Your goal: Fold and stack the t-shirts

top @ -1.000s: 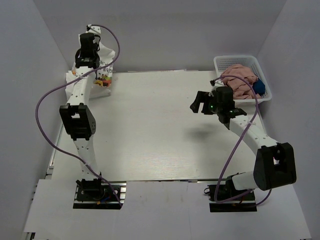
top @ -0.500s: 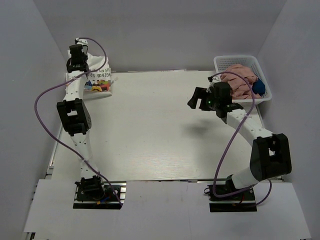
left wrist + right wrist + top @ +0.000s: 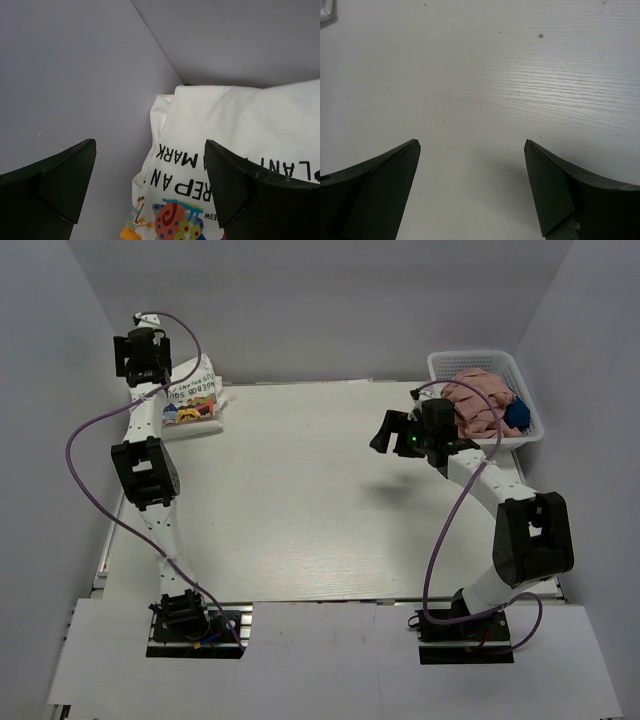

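Note:
A folded white t-shirt (image 3: 190, 398) with colourful prints and dark lettering lies at the table's back left corner. In the left wrist view the same t-shirt (image 3: 210, 145) shows its lettering and its orange and green prints between the fingers. My left gripper (image 3: 141, 352) hangs open above and just behind it, close to the back wall, holding nothing. In its own view the left gripper (image 3: 150, 185) has its jaws wide apart. My right gripper (image 3: 386, 430) hovers open over the bare table at the right of centre. The right wrist view shows only tabletop between the right gripper's (image 3: 470, 185) jaws.
A white basket (image 3: 440, 365) stands at the back right, holding crumpled pink clothes (image 3: 478, 400) and a blue item (image 3: 516, 414). Grey walls close in the table (image 3: 300, 500) on the left, back and right. Purple cables loop beside both arms.
My left gripper opened and let go of the t-shirt, and came down towards the left corner. The shirt settled partly propped against the back wall. The right gripper drifted slightly left and back.

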